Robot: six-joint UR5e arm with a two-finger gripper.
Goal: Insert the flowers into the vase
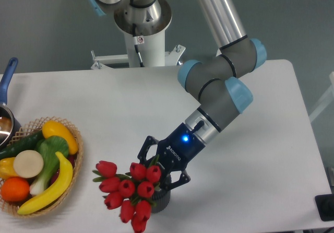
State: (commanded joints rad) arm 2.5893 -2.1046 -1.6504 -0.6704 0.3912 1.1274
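Near worktop [250,154] front edge: tool [156,176] angled down-left, fingers opening around stems of red tulip bunch [129,194]. Blooms overhang ribbed dark grey vase [159,202], mostly hidden beneath. Fruit basket [73,134] at left, w/ banana [49,186].

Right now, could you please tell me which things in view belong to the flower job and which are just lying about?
In the job:
- bunch of red tulips
- dark grey ribbed vase
- black two-finger gripper

Lying about:
- woven basket of fruit and vegetables
- blue-handled pot at the table's left edge
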